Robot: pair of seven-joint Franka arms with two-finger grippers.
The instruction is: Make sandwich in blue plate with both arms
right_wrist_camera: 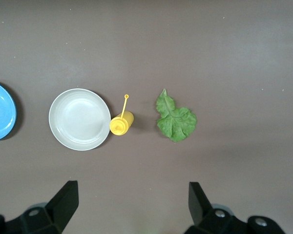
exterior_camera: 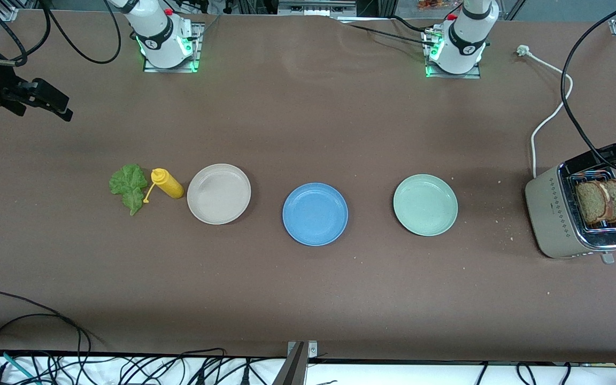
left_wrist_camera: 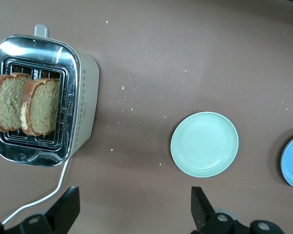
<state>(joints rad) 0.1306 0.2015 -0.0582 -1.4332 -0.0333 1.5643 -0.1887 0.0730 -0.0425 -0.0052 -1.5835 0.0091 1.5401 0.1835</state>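
Tabletop [exterior_camera: 308, 123]: brown, crumbs near the toaster [exterior_camera: 559, 219]; cables along the frame's lower edge.
Blue plate [exterior_camera: 315, 214]: centre of frame, bare, between beige plate [exterior_camera: 218, 193] and green plate [exterior_camera: 425, 205].
Bread [exterior_camera: 603, 201]: two slices upright in the toaster slots, frame's right edge.
Lettuce [exterior_camera: 129, 187]: flat, just beside the yellow bottle [exterior_camera: 166, 183].
Left claw [left_wrist_camera: 134, 212]: released, held high over the tabletop near the toaster.
Right claw [right_wrist_camera: 132, 209]: released, held high at upper left of frame.

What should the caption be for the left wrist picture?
Open left gripper hovering over the table beside the toaster with two bread slices and pale green plate.
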